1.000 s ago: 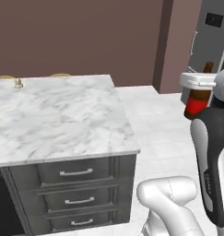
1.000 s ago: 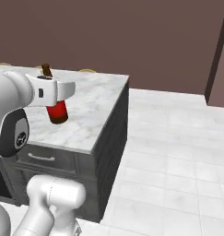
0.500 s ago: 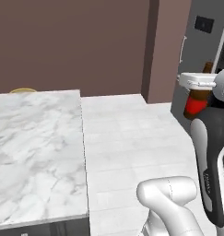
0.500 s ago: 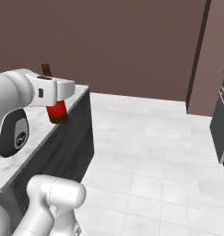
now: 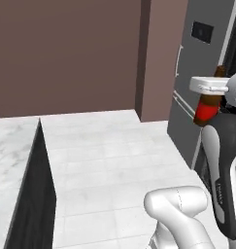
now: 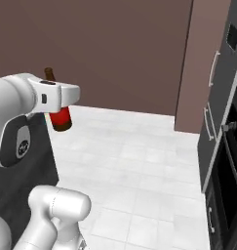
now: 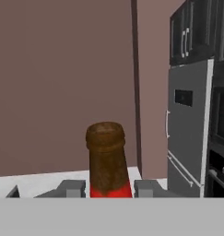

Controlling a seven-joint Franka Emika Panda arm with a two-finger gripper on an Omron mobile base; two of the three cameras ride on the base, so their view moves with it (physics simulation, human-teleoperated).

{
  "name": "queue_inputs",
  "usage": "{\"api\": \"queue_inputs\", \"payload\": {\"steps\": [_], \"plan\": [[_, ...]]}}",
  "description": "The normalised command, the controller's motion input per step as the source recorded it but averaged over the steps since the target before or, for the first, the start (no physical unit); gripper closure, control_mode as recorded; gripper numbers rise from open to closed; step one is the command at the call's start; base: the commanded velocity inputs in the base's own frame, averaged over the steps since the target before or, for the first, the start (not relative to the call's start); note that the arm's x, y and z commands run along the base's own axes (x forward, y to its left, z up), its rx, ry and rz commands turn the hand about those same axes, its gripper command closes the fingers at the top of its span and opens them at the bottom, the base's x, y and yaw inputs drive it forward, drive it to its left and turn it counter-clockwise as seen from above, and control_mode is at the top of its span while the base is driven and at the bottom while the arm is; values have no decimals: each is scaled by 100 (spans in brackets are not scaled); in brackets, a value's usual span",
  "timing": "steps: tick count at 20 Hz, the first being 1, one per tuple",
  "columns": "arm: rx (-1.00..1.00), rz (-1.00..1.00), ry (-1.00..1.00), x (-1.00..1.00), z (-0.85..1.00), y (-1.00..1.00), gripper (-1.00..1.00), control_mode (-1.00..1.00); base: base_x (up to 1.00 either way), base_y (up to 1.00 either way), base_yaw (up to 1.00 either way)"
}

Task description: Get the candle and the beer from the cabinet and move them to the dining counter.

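Tool (image 7: 108, 188) clenched on slim dark brown glass beer bottle with red label (image 6: 60, 117), bottle upright, neck up between the fingers. White marble dining surface (image 5: 8, 160) lies low to the arm's left, well apart.

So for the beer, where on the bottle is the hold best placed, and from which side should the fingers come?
On the lower neck of the beer, just above the red-labelled body, with the gripper coming from the side. The bottle stands roughly upright, and that part is round and narrower than the body, so the fingers close on opposite sides. That is how it is held here.
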Motion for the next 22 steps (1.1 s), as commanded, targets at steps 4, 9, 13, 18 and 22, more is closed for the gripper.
{"api": "queue_inputs", "payload": {"steps": [4, 9, 13, 18, 22], "plan": [[0, 0, 0, 0, 0, 0, 100, 100, 100, -74, 0], [0, 0, 0, 0, 0, 0, 100, 100, 100, -49, 2], [0, 0, 0, 0, 0, 0, 100, 100, 100, -5, 27], [0, 0, 0, 0, 0, 0, 100, 100, 100, 0, 62], [0, 0, 0, 0, 0, 0, 100, 100, 100, -1, 19]]}}
